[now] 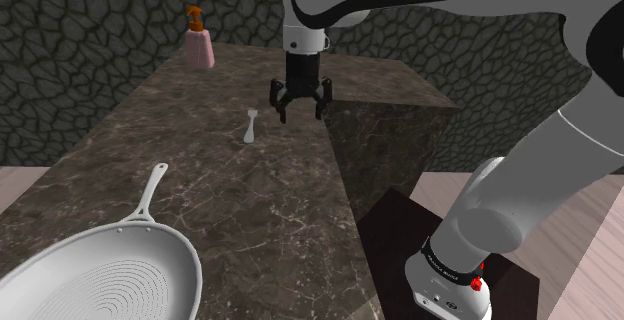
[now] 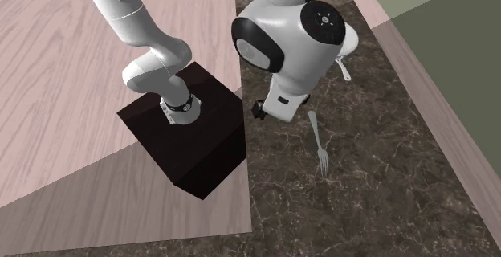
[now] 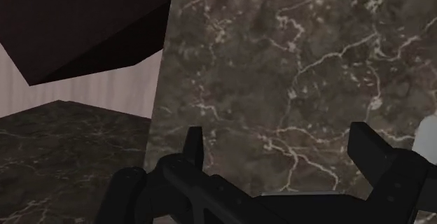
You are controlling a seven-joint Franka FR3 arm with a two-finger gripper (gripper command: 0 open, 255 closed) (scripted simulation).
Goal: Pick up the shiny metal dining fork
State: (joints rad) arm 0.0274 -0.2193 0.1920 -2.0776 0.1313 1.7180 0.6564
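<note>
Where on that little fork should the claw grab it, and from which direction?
Probably mid-handle, coming from straight above. The fork lies flat on the marble counter, so nothing can slip under it. Its handle is slim, so the open gripper could likely straddle the narrow width.

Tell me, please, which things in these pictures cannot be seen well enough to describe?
1. Fork, shoulder view: too small to count its tines.
2. Pan, shoulder view: cut off by the picture's edges.
3. Tool: open in the shoulder view, but in the second exterior view the arm's white wrist hides almost all of it.
4. Pale shape, wrist view: cut off by the picture's edge; it cannot be identified.
</note>
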